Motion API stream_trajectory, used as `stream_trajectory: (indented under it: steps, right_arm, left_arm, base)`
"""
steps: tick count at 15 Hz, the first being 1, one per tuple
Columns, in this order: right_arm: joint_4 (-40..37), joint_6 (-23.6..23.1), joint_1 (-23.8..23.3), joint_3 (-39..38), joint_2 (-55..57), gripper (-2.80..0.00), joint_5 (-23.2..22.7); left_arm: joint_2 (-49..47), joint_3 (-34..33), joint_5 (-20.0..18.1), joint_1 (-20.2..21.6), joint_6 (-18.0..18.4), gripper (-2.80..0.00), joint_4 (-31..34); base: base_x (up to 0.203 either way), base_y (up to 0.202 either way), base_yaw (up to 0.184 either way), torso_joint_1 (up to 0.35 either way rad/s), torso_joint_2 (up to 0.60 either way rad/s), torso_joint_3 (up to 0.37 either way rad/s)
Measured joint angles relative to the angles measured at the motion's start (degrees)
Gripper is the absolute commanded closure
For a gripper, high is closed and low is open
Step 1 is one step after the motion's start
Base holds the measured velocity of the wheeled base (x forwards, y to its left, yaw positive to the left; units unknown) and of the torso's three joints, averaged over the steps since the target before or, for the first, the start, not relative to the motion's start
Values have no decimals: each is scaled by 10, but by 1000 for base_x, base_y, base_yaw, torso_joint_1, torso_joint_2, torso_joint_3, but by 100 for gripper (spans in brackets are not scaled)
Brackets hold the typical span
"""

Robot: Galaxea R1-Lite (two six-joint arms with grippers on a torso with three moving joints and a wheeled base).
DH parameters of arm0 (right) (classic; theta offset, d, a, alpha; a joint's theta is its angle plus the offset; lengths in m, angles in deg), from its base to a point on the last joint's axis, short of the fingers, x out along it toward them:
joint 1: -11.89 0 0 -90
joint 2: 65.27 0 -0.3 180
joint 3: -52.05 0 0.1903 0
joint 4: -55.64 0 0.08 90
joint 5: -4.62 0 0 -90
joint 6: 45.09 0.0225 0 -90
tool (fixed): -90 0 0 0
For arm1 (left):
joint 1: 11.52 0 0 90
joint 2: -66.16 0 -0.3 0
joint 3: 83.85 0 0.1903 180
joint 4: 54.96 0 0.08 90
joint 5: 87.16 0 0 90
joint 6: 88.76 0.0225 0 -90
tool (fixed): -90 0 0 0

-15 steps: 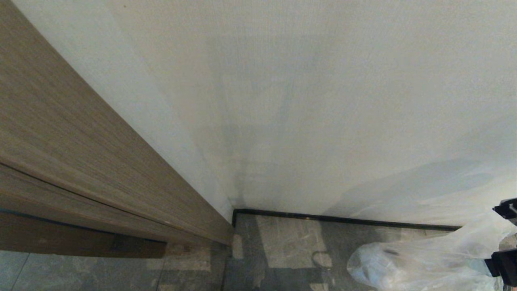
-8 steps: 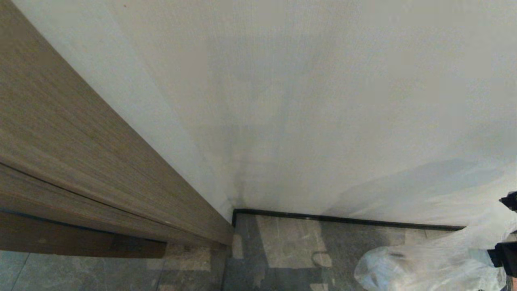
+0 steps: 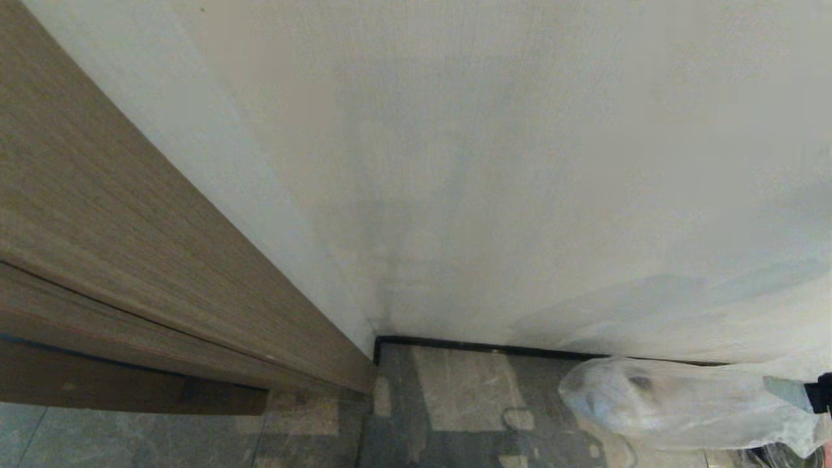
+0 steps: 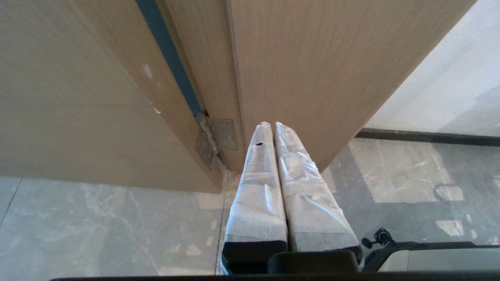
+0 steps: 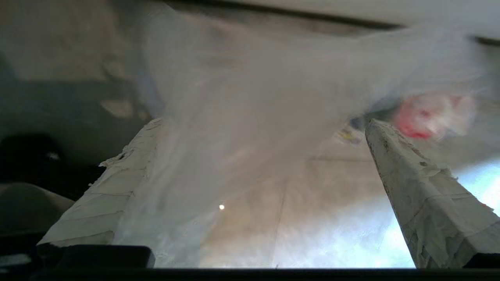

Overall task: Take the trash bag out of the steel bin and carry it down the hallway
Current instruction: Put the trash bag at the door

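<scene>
At the lower right of the head view, the transparent trash bag (image 3: 656, 403) lay above grey hallway tiles (image 3: 468, 390) beside the white wall (image 3: 520, 162). The right end effector (image 5: 258, 128) stood wide open, plastic draped between its fingers. The left end effector (image 4: 269, 127) was closed, empty, facing a wooden door (image 4: 312, 58).

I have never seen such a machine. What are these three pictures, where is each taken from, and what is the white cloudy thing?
It is a wheeled robot with two arms, each ending in a two-fingered tool. One picture comes from a camera on its head: a white wall, a wooden door, grey floor tiles. The cloudy thing at the lower right is a thin clear trash bag. The other pictures come from wrist cameras. The left tool is shut and empty, facing the door's hinge. The right tool is wide open, the bag's film spread between its fingers; something red shows inside. Whether the bag hangs from it is unclear.
</scene>
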Motion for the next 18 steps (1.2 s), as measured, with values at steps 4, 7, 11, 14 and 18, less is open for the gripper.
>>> stream_trajectory:
  steps: [4,7,11,14,18]
  right_arm:
    - [-6,-9,-3,23,5,-280,31]
    - [-7,-21,-6,-25,14,-280,60]
    - [1,-27,-5,-32,10,-280,59]
    - [-1,-24,-3,-15,-4,-280,43]
    - [-7,-25,-4,-6,-21,-280,42]
  left_arm:
    - [0,0,0,0,0,0,0]
    - [0,0,0,0,0,0,0]
    - [0,0,0,0,0,0,0]
    - [0,0,0,-1,0,0,0]
    - [0,0,0,-1,0,0,0]
  base:
    - [0,0,0,0,0,0]
    - [0,0,0,0,0,0]
    - [0,0,0,0,0,0]
    - [0,0,0,0,0,0]
    - [0,0,0,0,0,0]
